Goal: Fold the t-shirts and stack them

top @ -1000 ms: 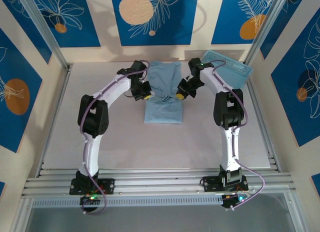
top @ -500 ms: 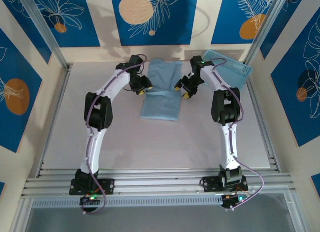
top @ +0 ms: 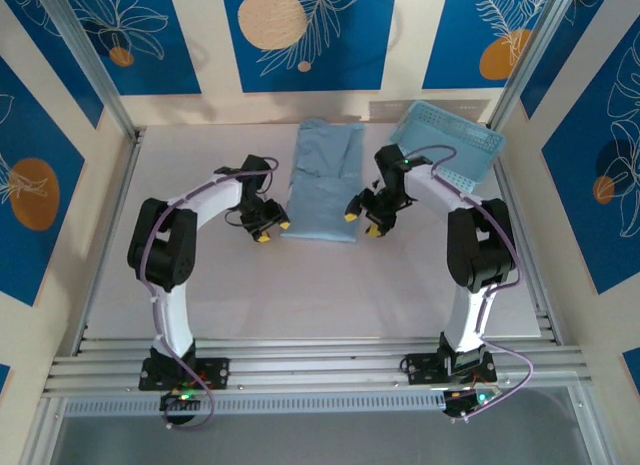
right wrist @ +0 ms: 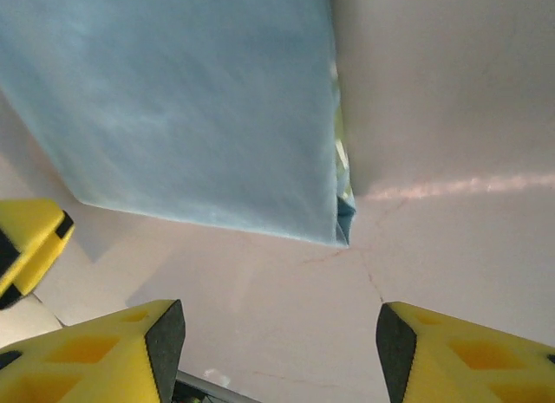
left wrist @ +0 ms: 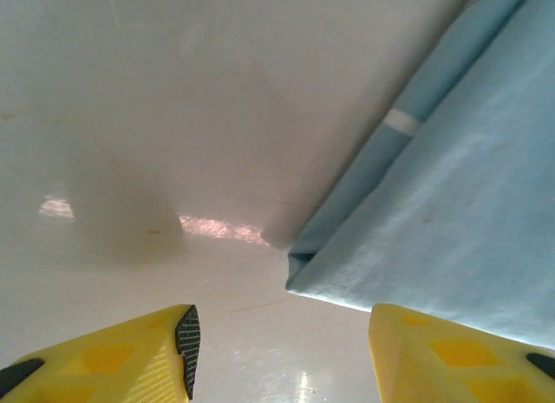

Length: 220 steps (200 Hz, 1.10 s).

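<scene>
Left gripper (top: 272, 228) sits centre-left in top view, just beside near-left corner of t-shirt (top: 325, 180). Jaws parted, nothing between them, fingertips over table (top: 200, 275).

T-shirt lies mid-frame as long narrow folded strip running toward back wall, flat, edges fairly square. Likely laid so for crosswise fold.

Right gripper (top: 363, 221) mirrors at near-right corner, jaws likewise apart and empty, shirt corner just ahead. Paired stance suits two-handed pinch of near hem.

Basket (top: 445, 145) upper right, apart from shirt.
</scene>
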### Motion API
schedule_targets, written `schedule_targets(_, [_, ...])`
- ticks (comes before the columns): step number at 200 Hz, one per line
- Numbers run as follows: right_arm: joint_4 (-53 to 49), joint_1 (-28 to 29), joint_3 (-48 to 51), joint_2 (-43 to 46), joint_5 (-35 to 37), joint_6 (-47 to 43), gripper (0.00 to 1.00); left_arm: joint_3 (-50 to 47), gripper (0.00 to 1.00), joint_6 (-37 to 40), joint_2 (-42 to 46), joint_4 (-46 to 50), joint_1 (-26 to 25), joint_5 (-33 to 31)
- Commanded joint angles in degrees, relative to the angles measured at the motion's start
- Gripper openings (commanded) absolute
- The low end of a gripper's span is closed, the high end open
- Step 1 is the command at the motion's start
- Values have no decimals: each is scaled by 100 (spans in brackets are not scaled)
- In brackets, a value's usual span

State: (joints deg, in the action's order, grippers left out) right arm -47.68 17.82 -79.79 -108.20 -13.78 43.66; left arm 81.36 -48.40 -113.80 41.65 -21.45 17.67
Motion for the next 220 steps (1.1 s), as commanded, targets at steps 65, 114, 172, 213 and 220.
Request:
schedule_targets(65, [657,-1,96,-679,-564,580,60,310,40,-333,-826,-918,-220,359])
schedule_targets(114, [689,-18,-103,-998,-573,788,42,60,2,-424,-635,-1150,-262,368])
schedule_targets(172, [397,-64,-226,-751,-173,640,1,-703,0,-486,61,-1229,-315,576])
schedule_targets(213, [-43,-17,42,-280,-179,159,0,-1326,0,-237,701,-1062,-539,893])
schedule_targets(220, [-84,0,166,-133,-241,80,0,-1438,0,-182,820,-1035,-582,968])
